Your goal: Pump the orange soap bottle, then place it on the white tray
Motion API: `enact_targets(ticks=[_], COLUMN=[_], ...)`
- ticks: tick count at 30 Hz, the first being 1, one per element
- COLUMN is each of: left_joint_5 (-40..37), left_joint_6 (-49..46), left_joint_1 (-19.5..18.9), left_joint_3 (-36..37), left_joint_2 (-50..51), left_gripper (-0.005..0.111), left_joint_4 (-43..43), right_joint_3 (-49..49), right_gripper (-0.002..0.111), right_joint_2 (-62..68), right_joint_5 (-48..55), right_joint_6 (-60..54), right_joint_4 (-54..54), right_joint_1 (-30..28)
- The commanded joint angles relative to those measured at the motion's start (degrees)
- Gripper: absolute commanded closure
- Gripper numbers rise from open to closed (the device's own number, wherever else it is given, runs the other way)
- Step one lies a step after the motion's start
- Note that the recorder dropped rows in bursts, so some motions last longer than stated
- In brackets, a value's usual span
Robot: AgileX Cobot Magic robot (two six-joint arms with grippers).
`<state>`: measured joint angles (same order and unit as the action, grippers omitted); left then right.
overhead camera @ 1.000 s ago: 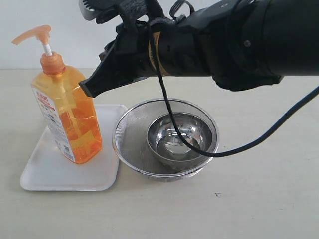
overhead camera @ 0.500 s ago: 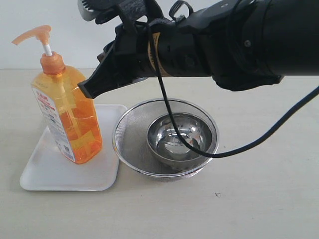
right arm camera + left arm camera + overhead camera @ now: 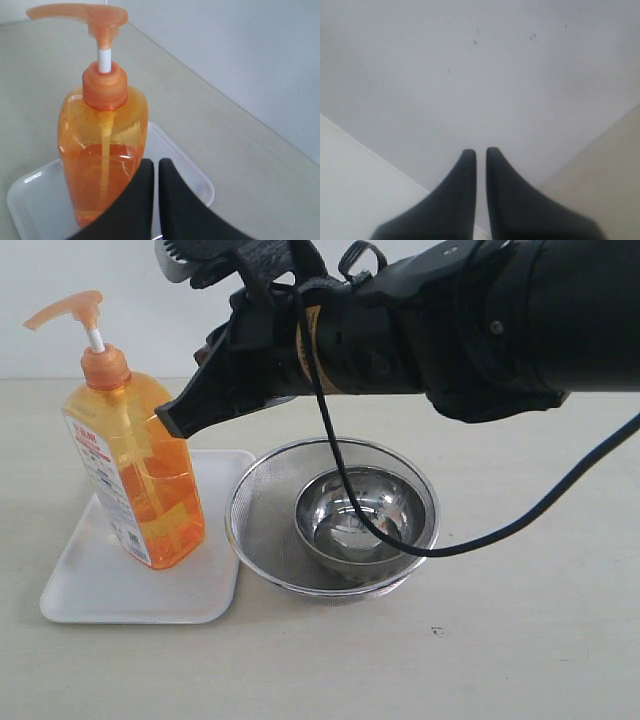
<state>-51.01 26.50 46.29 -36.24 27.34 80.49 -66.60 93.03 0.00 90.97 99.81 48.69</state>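
- The orange soap bottle (image 3: 135,475) is seen standing upright on the white tray (image 3: 100,595), towards the tray's far side
- Its pump head (image 3: 65,310) is raised on the white stem, with the spout pointing to the left of the exterior view
- Orange liquid fills the bottle to roughly half its height, and the white-and-red label (image 3: 100,485) is turned towards the tray's left edge
- The right gripper (image 3: 168,423) is held above the table (image 3: 520,640), its tip level with the bottle's shoulder and just beside it; whether it touches the plastic cannot be told
- Its fingers are pressed together with only a thin slit between them, and nothing is clamped
- In the right wrist view the closed tips are aimed at the bottle's body, with the tray's rim showing behind
- The left gripper (image 3: 480,151) is shown only in its own wrist view, its two dark fingers drawn together on nothing, before a pale wall and a strip of table
- A round mesh strainer (image 3: 262,530) lies just to the right of the tray, with a shiny steel bowl (image 3: 365,515) set inside it
- A black cable (image 3: 520,520) hangs from the right arm and loops down across the bowl
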Motion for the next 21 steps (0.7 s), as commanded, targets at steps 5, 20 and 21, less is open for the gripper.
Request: enact_targets(ticks=[5,20,21], left_joint_5=[16.54,25.56,24.01], left_joint_6=[-18.95,-54.71,-49.95], left_joint_1=[0.07,0.07,0.07], left_joint_3=[0.09,-17.46,-19.41], left_joint_2=[0.13,6.32,7.37], left_gripper=[0.102,0.102,0.102], left_joint_4=[19.46,19.46,19.46], right_joint_3=[-0.31,-0.31,-0.31], right_gripper=[0.108,0.108,0.108], right_joint_2=[-0.43,-0.43,-0.43], right_joint_5=[0.37,2.08,2.22], right_joint_6=[-0.06,-0.07,-0.07], right_joint_4=[0.14,0.14,0.14], right_joint_1=[-0.13,-0.13,-0.13])
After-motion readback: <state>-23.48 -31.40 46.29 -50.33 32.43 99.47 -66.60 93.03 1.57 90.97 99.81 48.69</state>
